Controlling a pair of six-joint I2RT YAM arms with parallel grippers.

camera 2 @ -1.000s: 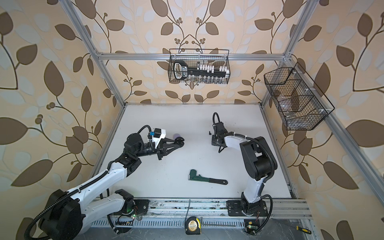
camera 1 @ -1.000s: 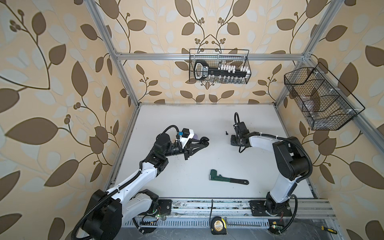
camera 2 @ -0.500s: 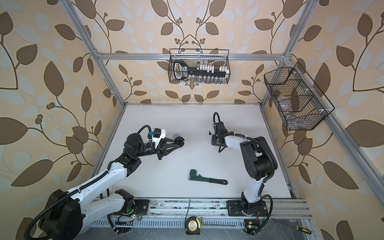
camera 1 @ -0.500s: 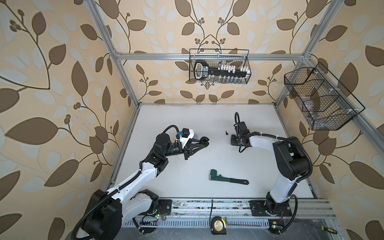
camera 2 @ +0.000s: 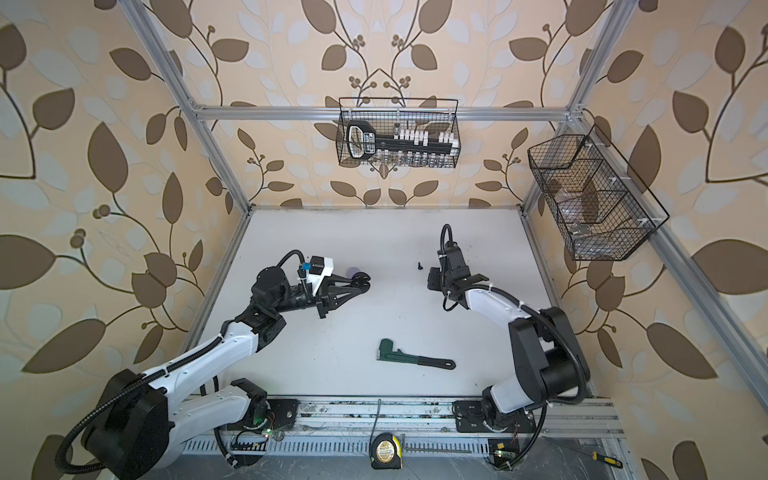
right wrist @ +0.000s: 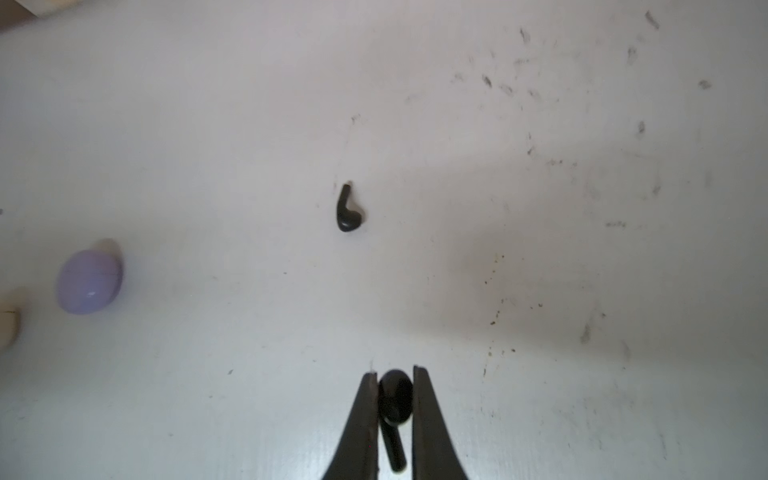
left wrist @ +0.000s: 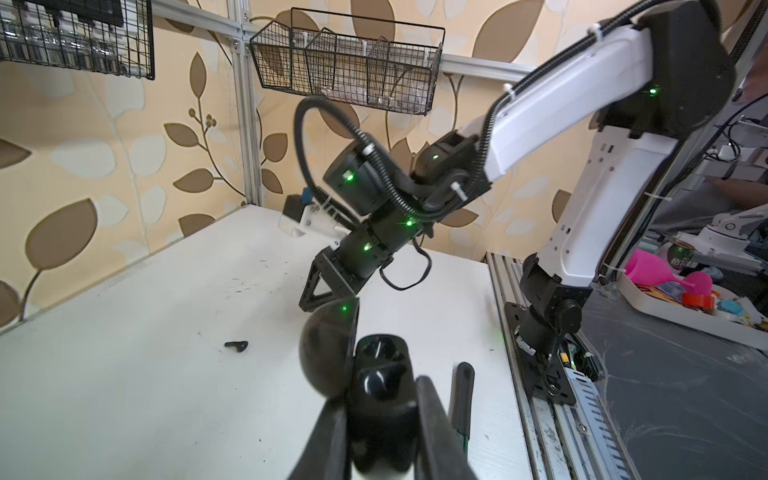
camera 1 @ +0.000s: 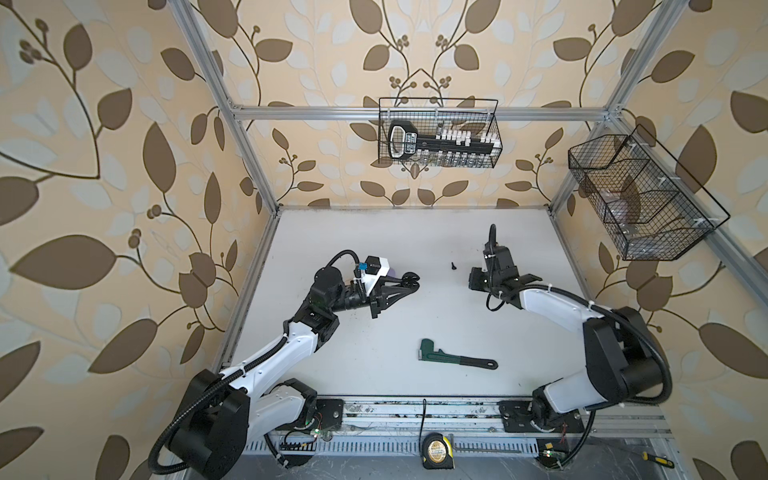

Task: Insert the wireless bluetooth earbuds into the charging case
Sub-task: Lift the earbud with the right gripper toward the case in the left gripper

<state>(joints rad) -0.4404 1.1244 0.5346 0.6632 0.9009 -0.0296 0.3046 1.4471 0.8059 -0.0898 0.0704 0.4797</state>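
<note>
Glossy black stemmed earbud (right wrist: 395,399) between tapered jaws

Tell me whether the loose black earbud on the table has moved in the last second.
No. In a top view the loose black earbud sits where it did, at the same offset from the green pipe wrench.

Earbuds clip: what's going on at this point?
The left tool holds an open black case, its sockets facing the right arm. The right tool is shut on one black earbud down at the table, not yet at the case. A second earbud lies loose nearby. A shut lavender case sits by the left tool.
</note>
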